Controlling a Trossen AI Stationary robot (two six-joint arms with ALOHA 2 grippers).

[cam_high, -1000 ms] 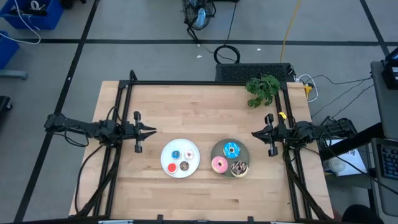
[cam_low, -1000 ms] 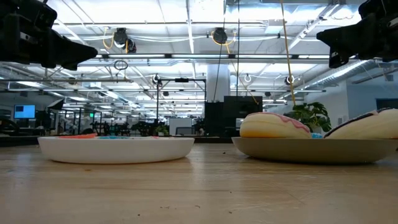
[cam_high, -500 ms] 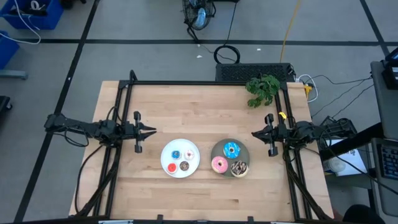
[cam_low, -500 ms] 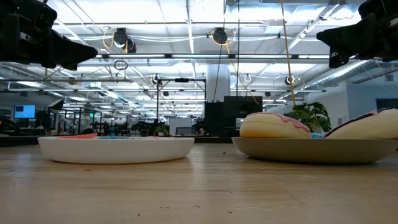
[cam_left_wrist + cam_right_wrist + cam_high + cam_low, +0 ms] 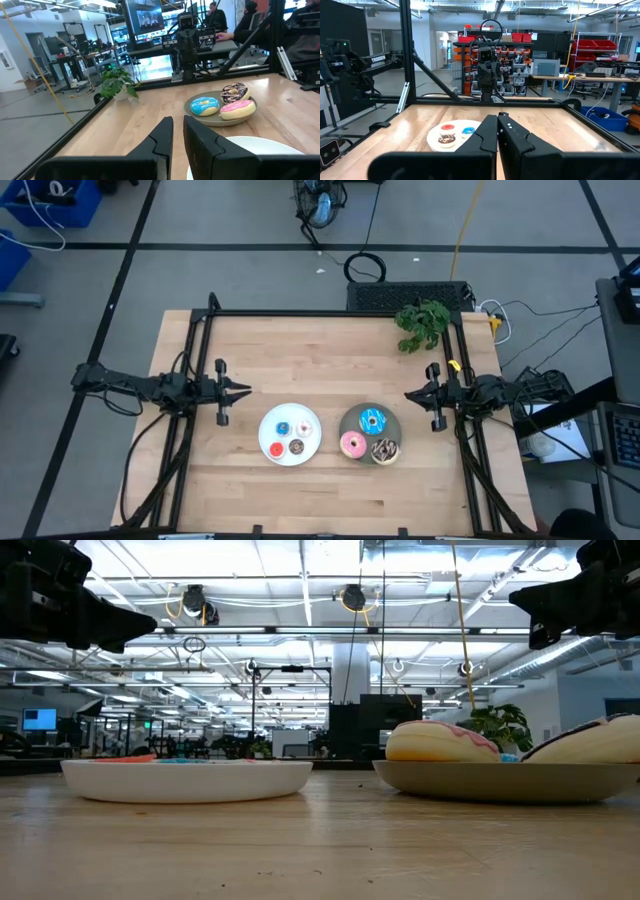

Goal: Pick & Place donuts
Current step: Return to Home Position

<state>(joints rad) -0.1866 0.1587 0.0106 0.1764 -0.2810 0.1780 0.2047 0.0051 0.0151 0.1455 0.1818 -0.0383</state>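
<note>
A white plate (image 5: 290,434) carries four tiny donuts: blue (image 5: 283,428), white-pink (image 5: 304,426), red (image 5: 275,448) and brown (image 5: 297,447). To its right, a grey plate (image 5: 352,423) holds three larger donuts: bright blue (image 5: 373,420), pink (image 5: 352,444) and dark chocolate with light drizzle. My left gripper (image 5: 245,390) hovers slightly open left of and beyond the white plate. My right gripper (image 5: 408,395) hovers shut right of and beyond the grey plate. Both point level toward the table's middle, above the table top.
A small green plant (image 5: 422,323) stands at the table's far right corner. Black frame rails (image 5: 330,313) run along the far, left and right edges. Bare wood lies between the two grippers and in front of the plates.
</note>
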